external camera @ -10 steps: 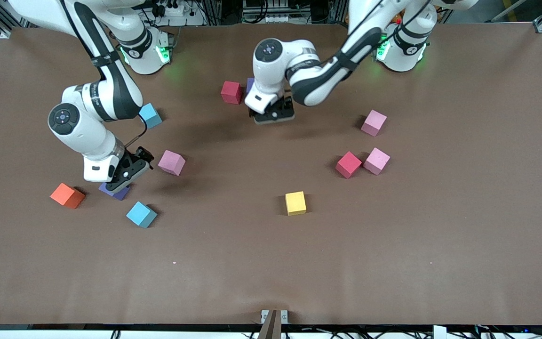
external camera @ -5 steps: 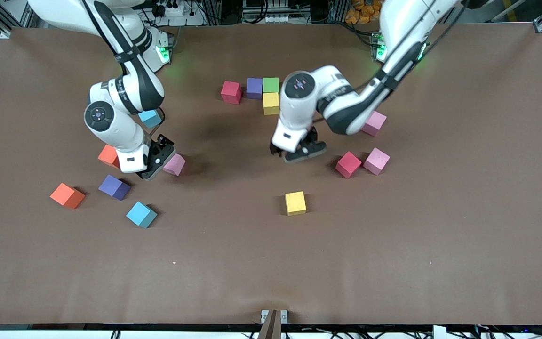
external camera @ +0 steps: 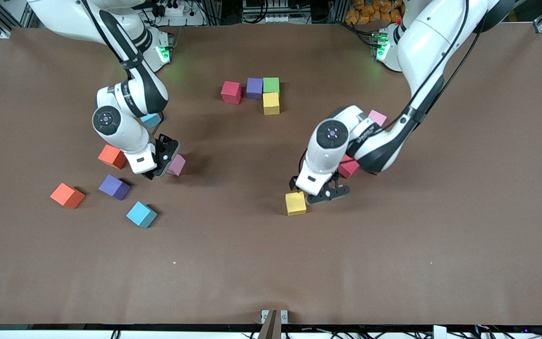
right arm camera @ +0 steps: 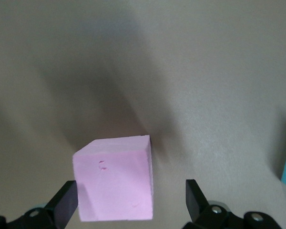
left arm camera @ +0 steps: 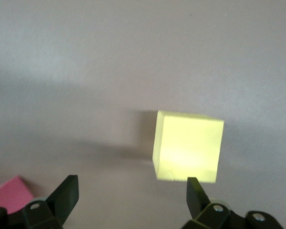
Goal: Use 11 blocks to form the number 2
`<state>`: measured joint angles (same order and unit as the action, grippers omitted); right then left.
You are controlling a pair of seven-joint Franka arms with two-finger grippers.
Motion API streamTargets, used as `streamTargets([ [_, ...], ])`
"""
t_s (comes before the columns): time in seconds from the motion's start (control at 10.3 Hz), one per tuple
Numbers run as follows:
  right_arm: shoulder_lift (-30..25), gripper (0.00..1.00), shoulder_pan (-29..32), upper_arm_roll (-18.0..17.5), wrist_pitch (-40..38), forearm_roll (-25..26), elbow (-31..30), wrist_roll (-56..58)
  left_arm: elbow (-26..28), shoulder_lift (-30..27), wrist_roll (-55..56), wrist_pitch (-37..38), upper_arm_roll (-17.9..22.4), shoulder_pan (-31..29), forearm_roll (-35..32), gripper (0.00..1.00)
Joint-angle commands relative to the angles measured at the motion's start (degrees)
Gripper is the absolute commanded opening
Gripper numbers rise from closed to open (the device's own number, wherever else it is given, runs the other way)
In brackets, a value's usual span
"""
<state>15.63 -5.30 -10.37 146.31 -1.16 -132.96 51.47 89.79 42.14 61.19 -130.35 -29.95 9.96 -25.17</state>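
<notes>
The left gripper (external camera: 318, 192) has its jaws spread wide with nothing between them. It hangs low over the table, just beside the loose yellow block (external camera: 295, 203); in the left wrist view that yellow block (left arm camera: 188, 145) lies just ahead of one fingertip and is not gripped. The right gripper (external camera: 162, 160) also stands open and holds nothing. It is low over a pink block (external camera: 176, 165), which in the right wrist view (right arm camera: 115, 179) sits between the two spread fingers, close to one and apart from the other.

Taking the loose yellow block as the landmark: a red block (external camera: 347, 167) lies near it toward the left arm's end, partly hidden by the left arm. Farther from the front camera than the yellow block sits the start of the number 2 (external camera: 257, 92): a red, a purple and a green block in a row, red slightly apart, with a second yellow block touching the green one on its nearer side. Toward the right arm's end lie a light blue block (external camera: 141, 214), a purple block (external camera: 114, 187) and two orange blocks (external camera: 67, 195).
</notes>
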Motion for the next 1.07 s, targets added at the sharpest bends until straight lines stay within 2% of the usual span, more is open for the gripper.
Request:
streamTargets([
  [0.0,1.5,1.00,2.1,-0.5,1.4,-0.2,-1.2,3.8,-7.0,4.9,-2.8,1.1,1.6,2.4,-0.9,1.00],
  [0.19,1.4,1.00,2.0,-0.7,1.4,-0.2,-1.8,5.0,-10.0,6.2,-2.7,0.6,6.3,6.5,-0.1,1.00],
  [0.39,0.5,1.00,2.0,-1.1,0.6,-0.3,-1.4,5.5,-12.1,7.9,-1.7,0.4,6.5,6.9,-0.1,1.00],
  [0.68,-1.8,1.00,3.2,-1.5,-5.8,-0.4,0.4,6.2,-13.1,8.0,0.4,-1.4,6.6,7.8,-0.1,1.00],
  [0.97,-1.9,1.00,3.3,-1.6,-5.9,-0.9,0.3,6.6,-13.2,10.1,1.6,-3.9,7.8,9.6,-0.1,1.00],
])
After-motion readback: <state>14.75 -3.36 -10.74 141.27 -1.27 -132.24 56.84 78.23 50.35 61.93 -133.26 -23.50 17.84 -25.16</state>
